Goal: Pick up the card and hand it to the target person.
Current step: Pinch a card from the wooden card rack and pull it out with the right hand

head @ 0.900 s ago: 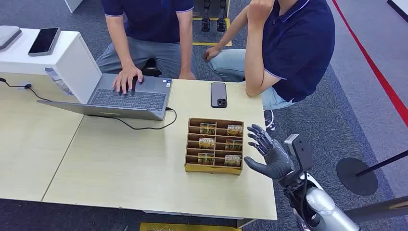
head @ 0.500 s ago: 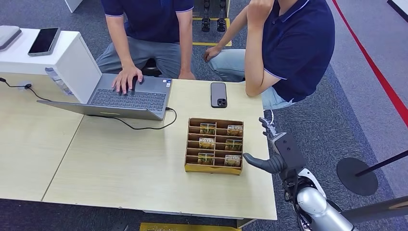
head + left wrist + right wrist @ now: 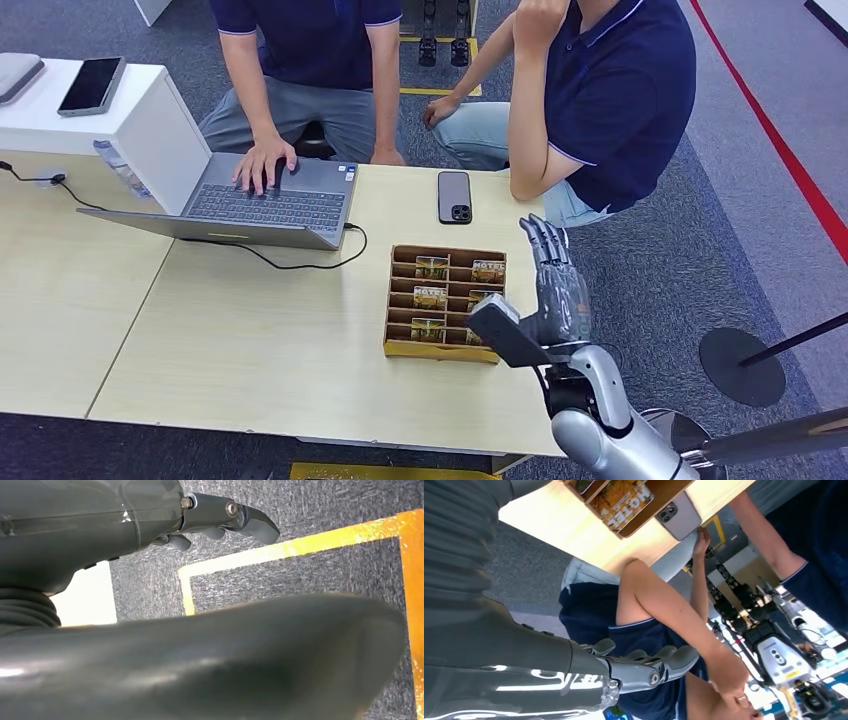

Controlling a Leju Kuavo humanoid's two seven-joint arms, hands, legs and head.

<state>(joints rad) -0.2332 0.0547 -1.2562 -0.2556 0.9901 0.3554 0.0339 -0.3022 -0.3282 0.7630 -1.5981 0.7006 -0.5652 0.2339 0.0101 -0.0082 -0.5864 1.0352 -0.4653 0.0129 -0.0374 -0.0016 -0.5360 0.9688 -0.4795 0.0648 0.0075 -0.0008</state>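
The approach step is in hand. The right hand (image 3: 557, 290) hovers just beside the cardboard tray (image 3: 395, 300), fingers apart, holding nothing. The cards (image 3: 432, 297) stand in the tray's slots. Next, the hand must reach over and pinch one card.

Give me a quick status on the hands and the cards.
Right hand open, raised beside the card box, holding nothing. Left hand hanging over the floor, grip unclear. Cards all in their slots. Nothing blocking the box.

brown card box (image 3: 444, 347), yellow-green cards (image 3: 432, 268), black phone (image 3: 454, 196)
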